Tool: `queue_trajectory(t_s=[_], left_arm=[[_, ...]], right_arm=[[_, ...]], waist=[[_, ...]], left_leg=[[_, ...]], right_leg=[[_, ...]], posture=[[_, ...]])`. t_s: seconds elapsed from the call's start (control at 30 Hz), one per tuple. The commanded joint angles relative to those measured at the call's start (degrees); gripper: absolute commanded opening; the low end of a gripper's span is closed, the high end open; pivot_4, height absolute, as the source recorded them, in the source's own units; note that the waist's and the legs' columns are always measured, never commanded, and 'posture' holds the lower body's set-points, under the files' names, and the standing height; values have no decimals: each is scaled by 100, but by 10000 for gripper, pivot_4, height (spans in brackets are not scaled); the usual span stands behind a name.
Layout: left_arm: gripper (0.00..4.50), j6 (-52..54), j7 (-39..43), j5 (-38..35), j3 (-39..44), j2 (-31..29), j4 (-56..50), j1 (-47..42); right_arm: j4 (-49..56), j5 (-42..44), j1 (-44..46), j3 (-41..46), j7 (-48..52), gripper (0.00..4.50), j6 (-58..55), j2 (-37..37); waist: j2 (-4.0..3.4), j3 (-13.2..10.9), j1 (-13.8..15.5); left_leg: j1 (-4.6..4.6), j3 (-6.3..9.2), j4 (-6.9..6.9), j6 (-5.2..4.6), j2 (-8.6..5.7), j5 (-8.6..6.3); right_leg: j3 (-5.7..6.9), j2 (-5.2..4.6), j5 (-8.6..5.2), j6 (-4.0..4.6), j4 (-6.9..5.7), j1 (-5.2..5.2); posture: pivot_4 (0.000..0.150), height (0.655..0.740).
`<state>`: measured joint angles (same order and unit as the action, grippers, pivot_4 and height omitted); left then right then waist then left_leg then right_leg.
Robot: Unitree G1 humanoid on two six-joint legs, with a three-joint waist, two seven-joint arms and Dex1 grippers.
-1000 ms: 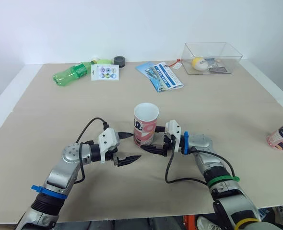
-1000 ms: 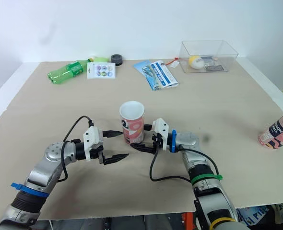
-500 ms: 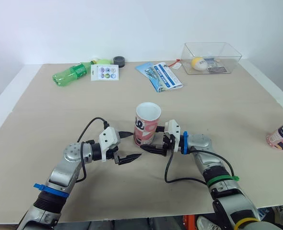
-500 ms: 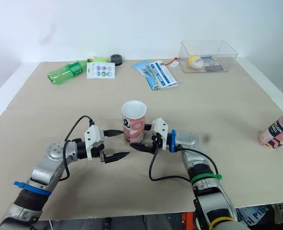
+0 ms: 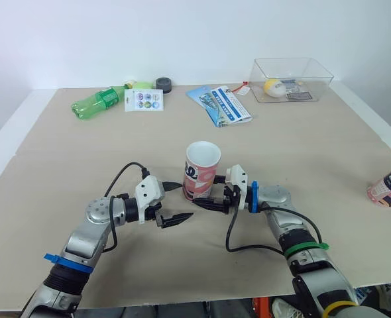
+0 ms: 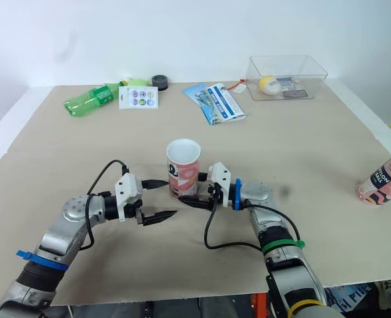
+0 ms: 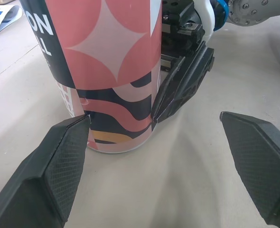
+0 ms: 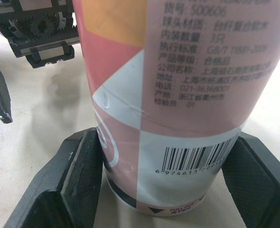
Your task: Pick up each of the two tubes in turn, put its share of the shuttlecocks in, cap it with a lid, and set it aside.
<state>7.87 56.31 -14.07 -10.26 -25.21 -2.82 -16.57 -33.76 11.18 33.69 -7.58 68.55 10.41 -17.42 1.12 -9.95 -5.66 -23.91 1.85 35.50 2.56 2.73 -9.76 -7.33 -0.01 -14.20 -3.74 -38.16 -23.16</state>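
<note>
The tube (image 5: 201,173) has barely shifted; the right gripper (image 5: 205,201) pinches its base and the left gripper (image 5: 186,201) is spread, and as the tube looks light, stiff and tippy, mid-body is likely the better hold.

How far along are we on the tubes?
Nearly done: this tube is capped and the other is set aside. In hand: the right hand clamps the capped tube upright; the left hand is open beside it. Left: set this one aside, by the second tube, far right.
</note>
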Motion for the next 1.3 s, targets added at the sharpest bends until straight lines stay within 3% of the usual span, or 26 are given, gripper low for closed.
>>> queue_trajectory(t_s=[0.03, 0.3, 0.53, 0.7, 0.93, 1.23, 1.3], left_arm=[[45000, -58, -22, -57, 13, 37, -155, -64], [45000, -106, -29, -52, -17, 95, -141, -104], [45000, -160, 101, -52, -92, 195, 57, -378], [45000, -211, 315, -68, -145, 194, 251, -619], [45000, -268, 533, -50, -140, 186, 511, -893], [45000, -193, 505, -46, -165, 207, 366, -818], [45000, -153, 460, -48, -173, 213, 282, -755]], right_arm=[[499, 310, -129, 306, -323, 37527, -324, 30], [1848, 320, -1139, 1149, -1720, 37527, -535, -396], [1913, -762, -1492, 2064, -4510, 37527, -760, -726], [1805, -1110, -1686, 2600, -5976, 37527, -1217, -779], [1630, -902, -1671, 2766, -6428, 37527, -1279, -662], [1424, -573, -1685, 2670, -6183, 37527, -1381, -634], [1398, -502, -1686, 2686, -6138, 43543, -1429, -641]], waist=[[0, -1, 1], [1, -4, 67], [2, -7, 106], [2, -7, 123], [3, -7, 116], [4, -6, 116], [5, -6, 112]], left_leg=[[-2, 0, 0, 0, 0, 0], [-31, 3, -3, 9, -5, -6], [-31, 1, -5, 11, -8, -8], [-31, -1, -5, 10, -10, -8], [-28, -3, -6, 9, -10, -8], [-26, -4, -5, 9, -11, -7], [-25, -4, -4, 9, -10, -7]], right_leg=[[0, 0, 0, -1, 0, -1], [1, -5, -8, -33, 1, -18], [0, -8, -10, -31, 1, -22], [-2, -10, -20, -17, 2, -21], [-4, -9, -21, -16, 2, -18], [-7, -11, -20, -17, 4, -15], [-7, -11, -19, -16, 3, -15]], posture=[[1500, 7400], [1500, 7400], [1500, 7400], [1500, 7400], [1500, 7400], [1500, 7400], [1500, 7400]])
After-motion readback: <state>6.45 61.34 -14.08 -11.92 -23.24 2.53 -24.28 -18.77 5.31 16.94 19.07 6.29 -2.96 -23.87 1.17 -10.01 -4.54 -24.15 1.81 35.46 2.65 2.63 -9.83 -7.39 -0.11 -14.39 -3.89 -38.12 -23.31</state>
